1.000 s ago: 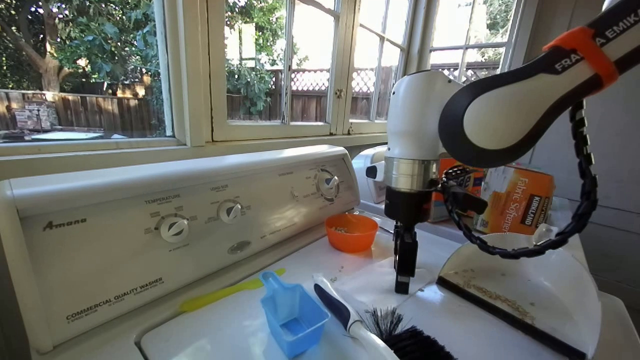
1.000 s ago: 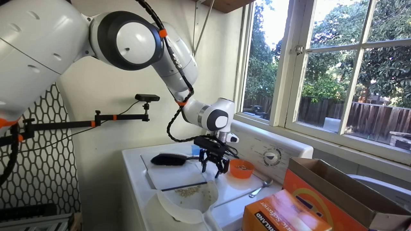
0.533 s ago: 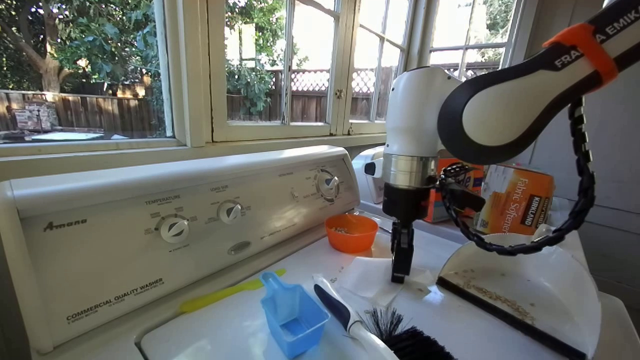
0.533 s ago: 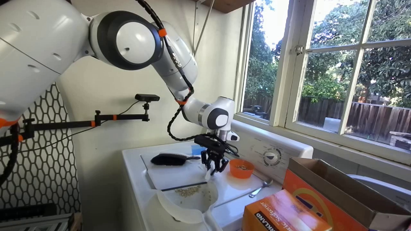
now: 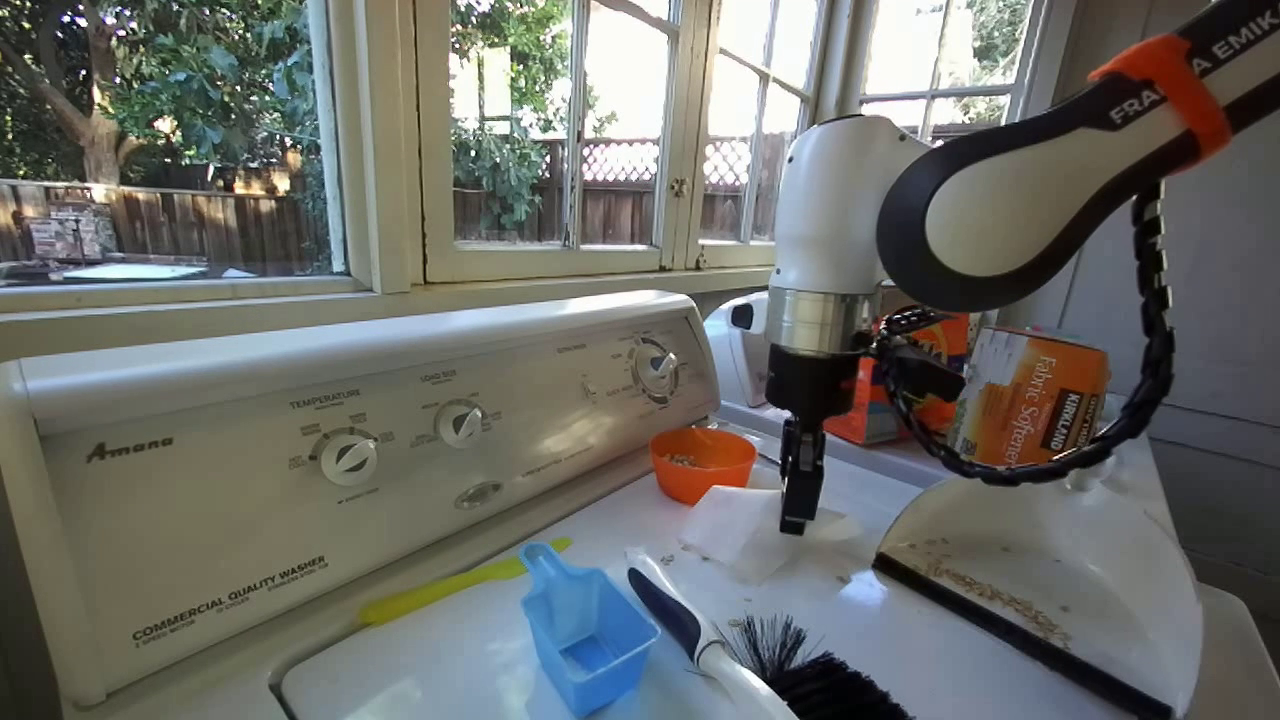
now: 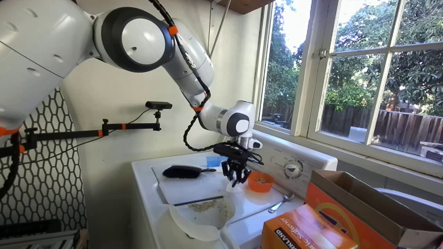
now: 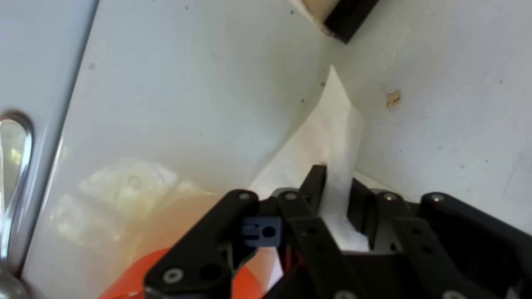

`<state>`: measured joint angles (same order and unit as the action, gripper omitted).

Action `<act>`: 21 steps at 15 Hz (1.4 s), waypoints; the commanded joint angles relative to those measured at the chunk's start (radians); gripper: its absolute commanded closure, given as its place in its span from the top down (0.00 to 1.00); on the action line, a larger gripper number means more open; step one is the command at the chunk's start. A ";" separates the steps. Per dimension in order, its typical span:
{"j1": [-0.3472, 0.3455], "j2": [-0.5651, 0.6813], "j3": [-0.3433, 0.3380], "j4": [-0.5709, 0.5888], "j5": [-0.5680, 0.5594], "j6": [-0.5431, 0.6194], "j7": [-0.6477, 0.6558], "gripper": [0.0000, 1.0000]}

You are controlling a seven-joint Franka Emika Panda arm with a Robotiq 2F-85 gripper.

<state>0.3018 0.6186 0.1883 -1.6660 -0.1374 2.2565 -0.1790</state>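
Note:
My gripper (image 5: 793, 526) points down over the white washer top, its jaws closed together on a thin white sheet of paper (image 5: 735, 527). In the wrist view a fold of that paper (image 7: 328, 124) runs up between the two black fingers (image 7: 314, 178). Part of the sheet hangs and spreads out below the fingertips; whether it touches the washer top is hard to tell. Close beside the gripper stands an orange bowl (image 6: 260, 185) with small flakes inside, and its rim also shows at the bottom of the wrist view.
A white dustpan (image 5: 1130, 560) holding scattered flakes lies near the gripper. Around it are a black-bristled brush (image 5: 835, 685), a blue scoop container (image 5: 600, 655), a yellow-green utensil (image 5: 450, 583) and a spoon (image 6: 282, 203). Behind rises the control panel (image 5: 250, 500); a softener box (image 6: 301, 228) stands nearby.
The jaws have closed from wide apart onto the paper. Since then the gripper has risen slightly and shifted toward the orange bowl, drawing the sheet along with it.

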 commanded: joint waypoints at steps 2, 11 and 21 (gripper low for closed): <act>0.010 0.007 0.004 0.039 -0.028 0.024 -0.003 0.03; 0.034 0.091 0.016 0.179 -0.044 0.083 -0.065 0.03; 0.032 0.189 0.040 0.293 -0.032 0.176 -0.147 0.03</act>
<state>0.3330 0.7543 0.2174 -1.4237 -0.1620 2.4031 -0.2998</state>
